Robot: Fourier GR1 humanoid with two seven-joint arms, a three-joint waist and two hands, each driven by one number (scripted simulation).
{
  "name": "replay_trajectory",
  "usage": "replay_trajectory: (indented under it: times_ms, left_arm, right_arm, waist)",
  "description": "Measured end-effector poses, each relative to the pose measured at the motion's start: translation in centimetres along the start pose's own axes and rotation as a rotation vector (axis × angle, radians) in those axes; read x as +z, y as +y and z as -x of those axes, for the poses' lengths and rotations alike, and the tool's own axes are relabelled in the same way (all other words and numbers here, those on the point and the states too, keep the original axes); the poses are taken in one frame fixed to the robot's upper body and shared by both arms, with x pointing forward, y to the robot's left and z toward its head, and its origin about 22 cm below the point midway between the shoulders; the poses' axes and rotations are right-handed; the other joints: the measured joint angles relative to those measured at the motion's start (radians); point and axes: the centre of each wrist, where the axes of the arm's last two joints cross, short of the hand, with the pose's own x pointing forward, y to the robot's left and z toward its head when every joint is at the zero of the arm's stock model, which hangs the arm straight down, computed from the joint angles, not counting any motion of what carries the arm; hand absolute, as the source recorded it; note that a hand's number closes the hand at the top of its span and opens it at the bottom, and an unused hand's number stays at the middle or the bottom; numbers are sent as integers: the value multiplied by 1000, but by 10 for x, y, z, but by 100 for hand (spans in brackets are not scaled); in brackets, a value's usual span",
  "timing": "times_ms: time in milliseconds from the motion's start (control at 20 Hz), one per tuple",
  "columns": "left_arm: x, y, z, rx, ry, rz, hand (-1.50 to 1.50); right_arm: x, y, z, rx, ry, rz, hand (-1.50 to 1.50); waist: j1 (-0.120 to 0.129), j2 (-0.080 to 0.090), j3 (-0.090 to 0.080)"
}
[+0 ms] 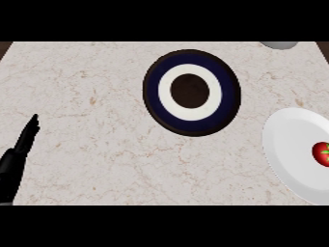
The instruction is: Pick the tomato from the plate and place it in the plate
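- Hand pose: the robot's black left hand [8,166] comes in from the lower left corner and is seen nearly edge-on, so its outline is slim.
- Its fingers [30,129] are straight and held close together, pointing up the view and leaning slightly right. They are not curled and hold nothing. It looks like a resting posture over bare counter.
- The right hand does not show in the head view, so its state is unrecorded.
- Surface: a pale beige, marble-veined counter top [89,96] fills most of the view.
- Count: two plates, one tomato, and one further object only partly in view.
- Plate one: a round navy-blue plate with a white ring and a dark brown centre [224,91]. It sits near the middle of the counter, toward the far side, and its face is bare.
- Plate two: a plain round white plate [292,140] at the right, cut off by the view's right edge. It lies just beside the navy-blue plate, lower and to the right, with a narrow strip of counter between them, so they do not touch.
- Task thing: a small red tomato with a green star-shaped calyx [327,154] sits on the white plate, toward its right side, calyx facing up. It is well apart from the left hand, which is at the opposite side of the counter.
- At the far right corner is a pale grey-white rounded object [279,45]. Only its lower curve shows, and I cannot tell what it is.
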Motion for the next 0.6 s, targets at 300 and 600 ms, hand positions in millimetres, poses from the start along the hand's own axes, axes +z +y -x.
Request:
replay_trajectory:
  times_ms: [300, 600]
  left_arm:
    - [-1, 5, -1, 2, 1, 2, 0]
    - [-5, 3, -4, -1, 5, -4, 0]
  right_arm:
    - [-27, 5, 15, 101, 44, -100, -150]
    - [-45, 16, 18, 121, 49, -157, -150]
  waist:
    - [-1, 0, 1]
    - [-6, -2, 0]
